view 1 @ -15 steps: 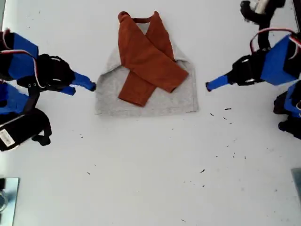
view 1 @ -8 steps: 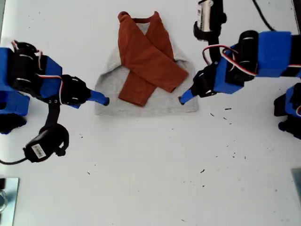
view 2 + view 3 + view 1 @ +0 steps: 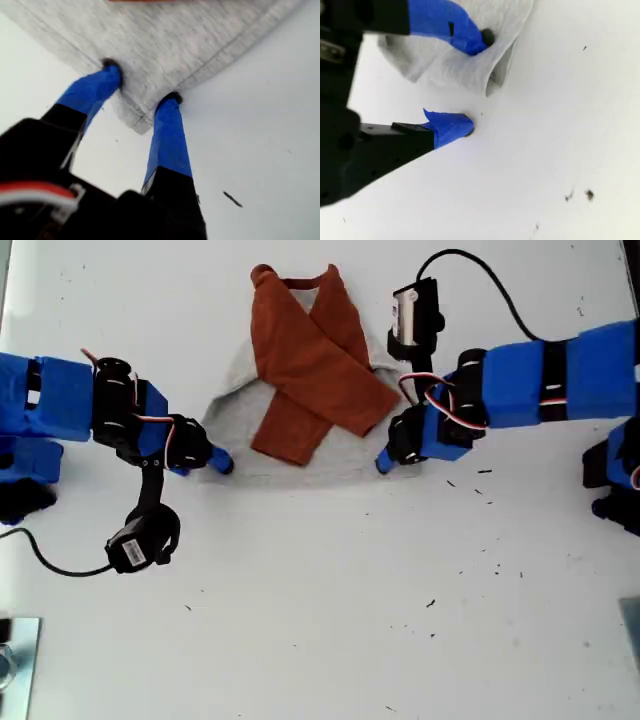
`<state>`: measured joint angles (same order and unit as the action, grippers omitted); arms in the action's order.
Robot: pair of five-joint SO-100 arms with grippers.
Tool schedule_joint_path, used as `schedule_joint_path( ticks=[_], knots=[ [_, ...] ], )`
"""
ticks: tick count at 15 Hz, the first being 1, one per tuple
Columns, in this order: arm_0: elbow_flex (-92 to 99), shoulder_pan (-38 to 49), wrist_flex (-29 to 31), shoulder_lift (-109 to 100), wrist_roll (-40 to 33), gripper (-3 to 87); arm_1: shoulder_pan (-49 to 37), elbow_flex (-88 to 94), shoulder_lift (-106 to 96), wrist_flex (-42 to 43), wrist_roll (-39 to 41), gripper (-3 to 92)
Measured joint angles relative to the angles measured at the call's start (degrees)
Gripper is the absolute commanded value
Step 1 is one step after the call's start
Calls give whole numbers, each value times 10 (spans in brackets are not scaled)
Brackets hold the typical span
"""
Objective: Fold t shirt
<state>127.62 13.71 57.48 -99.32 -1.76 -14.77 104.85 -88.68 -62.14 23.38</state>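
Two grippers are working the t shirt (image 3: 340,455), which is lying sleeves-crossed near the bench (image 3: 320,620) edge at the exterior view's top | my first gripper (image 3: 222,462) is straddling a hem corner, jaws parted, clamping nothing | my second gripper (image 3: 383,462) is gaping, one finger on cloth, one on the bench | both are sitting further in than 1.0 s ago

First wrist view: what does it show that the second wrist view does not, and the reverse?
Only the first wrist view: my first gripper open, its fingertips astride a stitched corner of the t shirt. Only the second wrist view: my second gripper open, one fingertip on curled-up grey fabric, the other on the table. Both: grey shirt fabric, white table, dark specks.
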Motion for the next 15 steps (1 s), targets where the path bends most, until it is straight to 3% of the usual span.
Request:
schedule_joint_path(
  ticks=[3,6,11,13,15],
  knots=[
    [-17,23,-59,52,-24,-3,-2,1,18,31,-6,33],
    [-64,9,-47,24,-24,-3,4,4,-30,25,3,32],
    [-148,-207,24,-100,50,-3,120,0,-287,-143,-4,32],
    [-145,-185,41,-130,40,-3,82,-35,-290,-159,35,32],
    [-132,-90,57,-174,-4,-3,-11,-96,-261,-149,103,32]
  ],
)
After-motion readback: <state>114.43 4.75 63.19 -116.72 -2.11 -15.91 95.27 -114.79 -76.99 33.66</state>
